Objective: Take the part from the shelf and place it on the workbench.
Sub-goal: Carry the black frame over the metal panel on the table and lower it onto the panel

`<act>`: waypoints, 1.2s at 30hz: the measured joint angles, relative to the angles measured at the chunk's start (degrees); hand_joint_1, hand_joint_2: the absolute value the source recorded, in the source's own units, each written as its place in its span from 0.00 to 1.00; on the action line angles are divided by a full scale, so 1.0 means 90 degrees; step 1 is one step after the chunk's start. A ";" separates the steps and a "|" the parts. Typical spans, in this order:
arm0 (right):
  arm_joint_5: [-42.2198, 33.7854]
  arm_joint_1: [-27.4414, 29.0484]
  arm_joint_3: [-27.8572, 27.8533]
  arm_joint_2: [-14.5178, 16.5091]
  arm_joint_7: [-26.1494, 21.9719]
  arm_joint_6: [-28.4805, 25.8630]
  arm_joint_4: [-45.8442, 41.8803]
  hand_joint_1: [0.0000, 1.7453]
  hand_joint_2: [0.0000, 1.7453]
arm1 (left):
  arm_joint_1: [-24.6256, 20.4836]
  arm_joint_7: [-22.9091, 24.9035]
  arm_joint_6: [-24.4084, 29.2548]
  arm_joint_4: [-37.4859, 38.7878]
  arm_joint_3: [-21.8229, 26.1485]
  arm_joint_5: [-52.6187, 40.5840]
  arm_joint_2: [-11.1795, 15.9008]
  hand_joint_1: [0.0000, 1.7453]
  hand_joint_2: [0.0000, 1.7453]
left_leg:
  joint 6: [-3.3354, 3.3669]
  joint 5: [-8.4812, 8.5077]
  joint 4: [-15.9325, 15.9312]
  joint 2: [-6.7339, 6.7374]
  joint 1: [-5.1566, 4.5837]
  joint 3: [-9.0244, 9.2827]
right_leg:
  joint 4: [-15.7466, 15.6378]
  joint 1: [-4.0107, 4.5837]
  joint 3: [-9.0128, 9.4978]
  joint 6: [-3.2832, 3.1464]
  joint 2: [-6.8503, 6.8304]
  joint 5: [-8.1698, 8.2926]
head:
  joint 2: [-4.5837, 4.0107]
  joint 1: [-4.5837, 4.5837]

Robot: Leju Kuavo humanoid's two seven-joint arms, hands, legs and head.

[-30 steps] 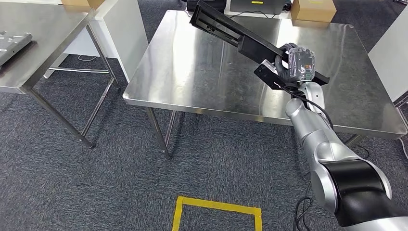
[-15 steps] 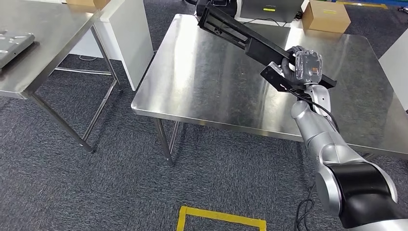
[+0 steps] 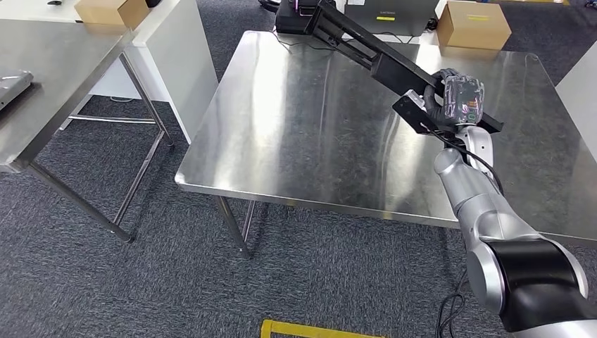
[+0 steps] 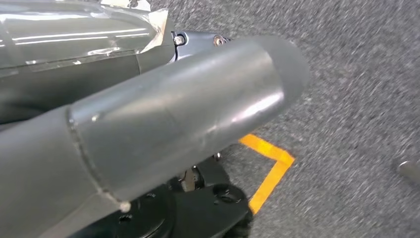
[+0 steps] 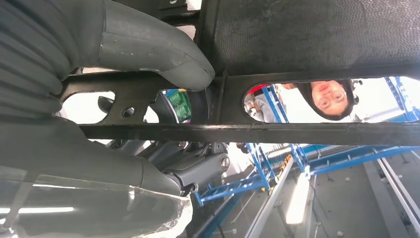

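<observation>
Long black metal bracket part [image 3: 373, 60] gripped in right hand [image 3: 450, 102], aloft over steel workbench [image 3: 310, 141]; carry step; next: lower, release.

No legible text, brand, number or sign at this moment, except the brand "Lenovo" on the dark equipment behind the workbench. Cardboard box [image 3: 473, 24] at the far edge of the steel workbench [image 3: 303, 134]: yellow label strip on its top, print too small to read. Dark equipment [image 3: 386, 10] behind the workbench: yellow sticker on it, unreadable. Second cardboard box [image 3: 111, 10] on the white cabinet: no markings visible. Yellow tape [image 3: 320, 329] on the carpet is plain, no lettering.
</observation>
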 joint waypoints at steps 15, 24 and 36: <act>0.0025 0.0088 -0.0082 -0.0110 0.0100 -0.0093 0.0140 1.00 1.00 | -0.0010 0.0029 0.0027 -0.0002 0.0005 0.0006 -0.0024 0.00 0.00 | 0.0248 0.0282 -0.1021 -0.0101 -0.0052 0.0969 | 0.0952 -0.0119 -0.0836 0.0511 -0.0015 -0.0183 | 0.0000 0.0016; 0.0109 0.0114 -0.0176 -0.0114 0.0260 -0.0109 0.0382 1.00 1.00 | -0.0012 0.0112 0.0055 0.0000 0.0090 0.0032 -0.0023 0.00 0.00 | 0.0287 0.0049 -0.0935 -0.0087 -0.0071 0.1050 | 0.0006 -0.0065 -0.0464 0.0281 -0.0033 0.0367 | 0.0000 0.0004; 0.0468 0.0128 -0.0211 -0.0215 0.0960 0.0155 0.0835 1.00 1.00 | -0.0014 0.0192 0.0062 -0.0001 0.0117 0.0041 -0.0029 0.00 0.00 | 0.0045 0.0026 -0.0996 -0.0073 -0.0026 0.1078 | 0.0012 -0.0019 -0.0459 0.0220 -0.0032 0.0330 | 0.0000 0.0004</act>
